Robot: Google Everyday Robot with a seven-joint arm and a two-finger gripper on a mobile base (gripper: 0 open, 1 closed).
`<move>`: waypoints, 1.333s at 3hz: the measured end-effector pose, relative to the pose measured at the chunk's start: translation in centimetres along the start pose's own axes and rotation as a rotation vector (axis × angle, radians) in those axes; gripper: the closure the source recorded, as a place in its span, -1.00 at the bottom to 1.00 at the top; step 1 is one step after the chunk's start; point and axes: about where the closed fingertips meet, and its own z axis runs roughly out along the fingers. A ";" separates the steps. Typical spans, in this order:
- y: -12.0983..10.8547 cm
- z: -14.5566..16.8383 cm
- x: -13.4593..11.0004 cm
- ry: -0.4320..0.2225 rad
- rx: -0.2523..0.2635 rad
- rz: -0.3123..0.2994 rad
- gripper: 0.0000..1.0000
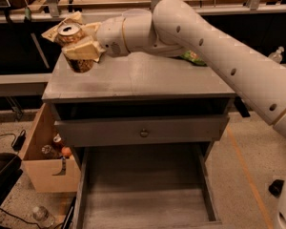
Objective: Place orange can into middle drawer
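Observation:
The orange can (70,32) shows its silver top and is tilted, held between the beige fingers (84,50) of my gripper (77,46). The gripper is shut on the can and holds it just above the far left corner of the grey cabinet top (143,78). The white arm reaches in from the right across the cabinet. The middle drawer (148,194) is pulled out below, with its bare grey floor showing. Above it is a grey drawer front with a small round knob (143,133).
A crumpled snack bag (52,30) lies behind the can. A green bag (194,57) peeks out behind the arm. A cardboard box (45,168) holding bottles stands on the floor at the left. A plastic bottle (41,215) lies on the floor at the lower left.

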 end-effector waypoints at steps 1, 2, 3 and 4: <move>3.1 -3.7 -2.2 0.019 -0.025 -0.034 1.00; 7.6 -8.0 -0.4 0.056 -0.107 -0.066 1.00; 11.8 -11.8 4.9 0.128 -0.200 -0.010 1.00; 15.0 -14.4 11.4 0.150 -0.236 0.097 1.00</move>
